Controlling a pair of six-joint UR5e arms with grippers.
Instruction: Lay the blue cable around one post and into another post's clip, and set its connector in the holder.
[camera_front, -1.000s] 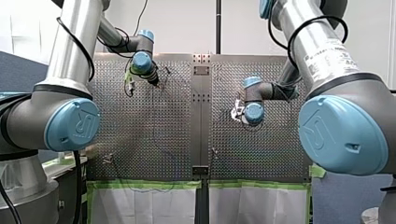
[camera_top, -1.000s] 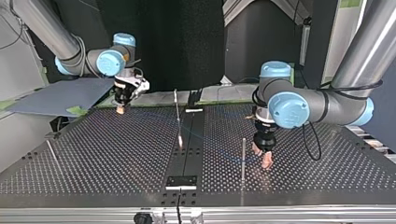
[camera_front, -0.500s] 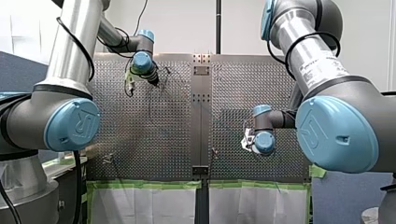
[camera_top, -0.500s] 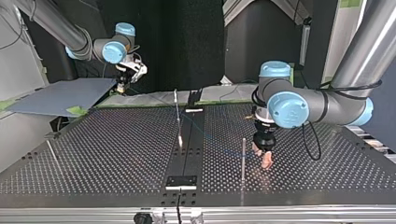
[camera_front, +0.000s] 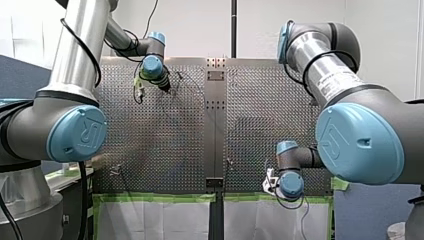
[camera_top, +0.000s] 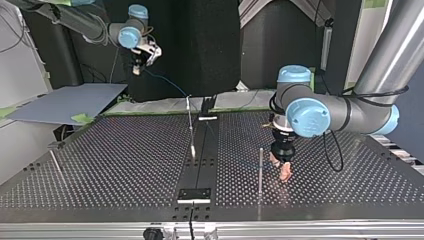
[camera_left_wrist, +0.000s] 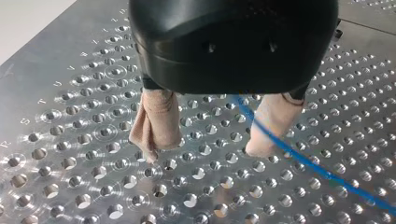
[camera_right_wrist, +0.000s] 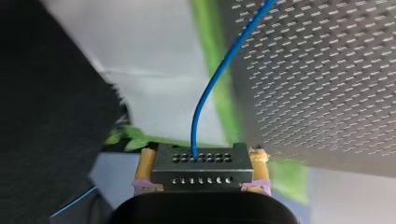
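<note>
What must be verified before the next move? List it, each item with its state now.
1. Connector held square in my right jaws: ok.
2. Blue cable leaves the connector without kinks: ok.
3. My left jaws open, cable unclamped: ok.
4. Cable seated on the centre post: cannot tell.
5. Cable around the post beside my left jaws: cannot tell.
6. Connector set down: not ok, held in the air.

My left gripper (camera_left_wrist: 203, 151) points downward, its beige-padded fingers (camera_left_wrist: 156, 121) spread well apart. My right gripper (camera_right_wrist: 201, 156) is held high, its yellow-padded fingers (camera_right_wrist: 145, 163) pressed against both sides of the black connector (camera_right_wrist: 201, 170).
</note>
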